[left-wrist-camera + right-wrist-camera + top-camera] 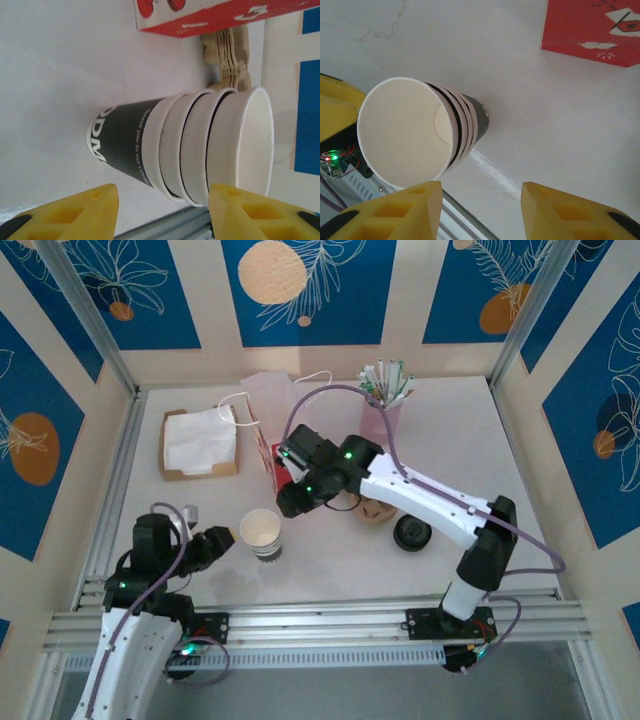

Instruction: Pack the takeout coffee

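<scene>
The takeout coffee cup [262, 533] stands near the table's front as a nested stack of dark-banded paper cups, its white inside open to the top. My left gripper [225, 540] sits just left of it, well above the table. In the left wrist view the stack [190, 145] lies ahead of the left gripper [162, 210], whose yellow fingers stand apart, holding nothing. My right gripper [293, 502] hovers above and behind the stack, beside the red-and-white bag [266, 455]. From the right wrist the stack [415, 135] is ahead to the left of the open right gripper [480, 210].
A tray of napkins [198, 443] lies at the back left. A pink cup of sticks [383, 418] stands at the back. Brown cup carriers [376, 508] and a flat black lid [412, 533] lie right of the bag. An aluminium rail [320, 620] runs along the front edge.
</scene>
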Tool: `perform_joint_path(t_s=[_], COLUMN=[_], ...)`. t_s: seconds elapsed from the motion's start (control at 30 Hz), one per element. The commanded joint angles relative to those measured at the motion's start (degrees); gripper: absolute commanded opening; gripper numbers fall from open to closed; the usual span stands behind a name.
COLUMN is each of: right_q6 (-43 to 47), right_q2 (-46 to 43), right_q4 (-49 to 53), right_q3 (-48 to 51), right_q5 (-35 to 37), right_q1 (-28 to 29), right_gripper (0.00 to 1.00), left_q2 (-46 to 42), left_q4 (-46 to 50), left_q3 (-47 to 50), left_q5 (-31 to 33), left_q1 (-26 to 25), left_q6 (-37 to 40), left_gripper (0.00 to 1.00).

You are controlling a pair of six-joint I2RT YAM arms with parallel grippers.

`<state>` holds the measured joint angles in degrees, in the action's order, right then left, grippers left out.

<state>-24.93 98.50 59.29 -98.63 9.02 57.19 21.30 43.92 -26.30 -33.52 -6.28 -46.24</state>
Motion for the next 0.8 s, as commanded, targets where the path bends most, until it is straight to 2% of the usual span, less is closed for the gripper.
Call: perform_joint_path(t_s=[0.0, 0.3, 0.77], right_q6=[0.23, 0.48, -0.21], right_q2=[3.06, 10.05, 16.85], right_q4=[4.59, 8.01, 13.57], right_q3=[-4.18, -11.11, -18.15], right_q5=[-0.75, 0.06, 3.63], right_q1=[1.22, 3.75, 4.75], right_gripper=[0.44, 0.39, 0.34], left_q2=[-0.84, -0.82, -1.0], left_q4=[-0.88, -2.77, -2.14], left_q3=[1.32, 4.29, 3.81], left_q5=[-5.25, -9.33, -10.08], left_q1=[-0.13, -0.13, -0.09], left_q6=[-1.63, -2.0, -0.36], left_gripper=[0.51, 0.5, 0.52])
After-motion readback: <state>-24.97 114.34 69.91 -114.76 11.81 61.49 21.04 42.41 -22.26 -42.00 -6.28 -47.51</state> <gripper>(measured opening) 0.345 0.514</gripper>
